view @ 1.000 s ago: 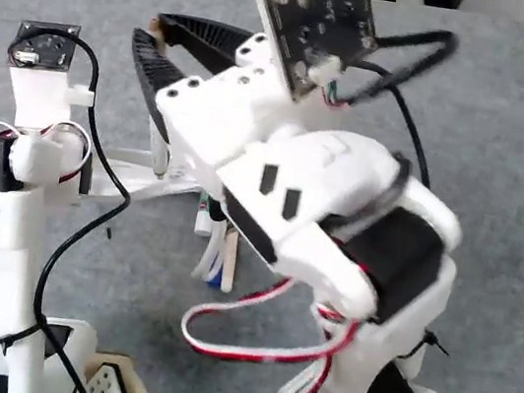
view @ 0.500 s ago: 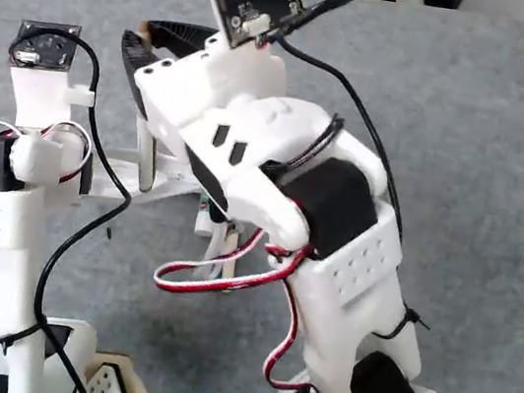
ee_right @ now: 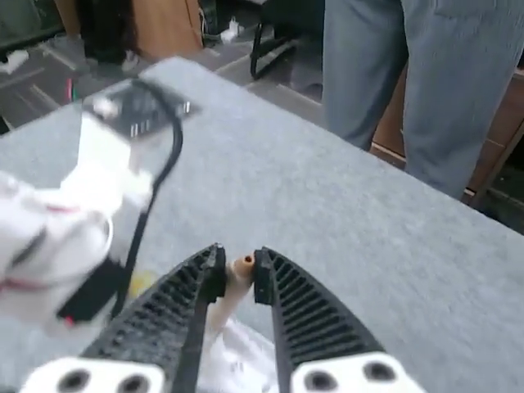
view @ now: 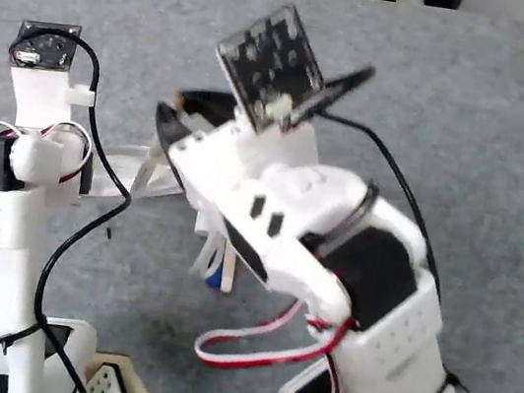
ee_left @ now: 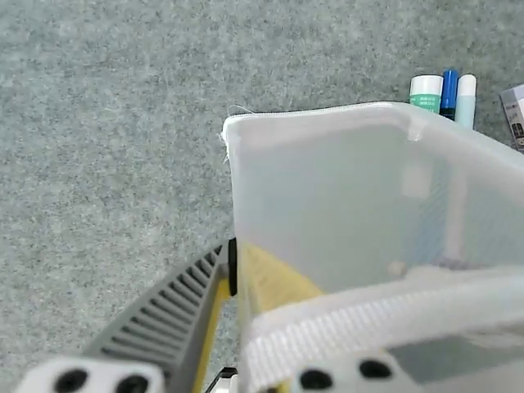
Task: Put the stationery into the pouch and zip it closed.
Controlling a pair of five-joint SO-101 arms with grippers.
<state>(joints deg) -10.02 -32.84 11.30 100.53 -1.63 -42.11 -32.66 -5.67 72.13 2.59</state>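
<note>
My right gripper (ee_right: 237, 274) is shut on a thin beige pencil (ee_right: 232, 296), pinched at its upper end between black ribbed fingers. In the high view this gripper (view: 178, 109) hangs over the translucent pouch (view: 122, 166), and the pencil (view: 153, 159) slants down to the pouch's open edge. The left gripper (ee_left: 236, 274) is shut on the pouch (ee_left: 344, 205) and holds it up off the table. Three capped pens (ee_left: 446, 92) in green-white, blue and pale teal lie on the table beyond the pouch. They also show under the right arm (view: 218, 254).
The table (view: 511, 136) is covered in grey felt. The left arm's white body (view: 0, 215) stands at the left front. The bulky right arm (view: 330, 267) fills the middle. A small grey item (ee_left: 514, 115) lies beside the pens.
The right arm has swung and its wrist has turned. Its gripper has come down and nearer with the pencil, closer to the pouch. The left arm has kept still.
</note>
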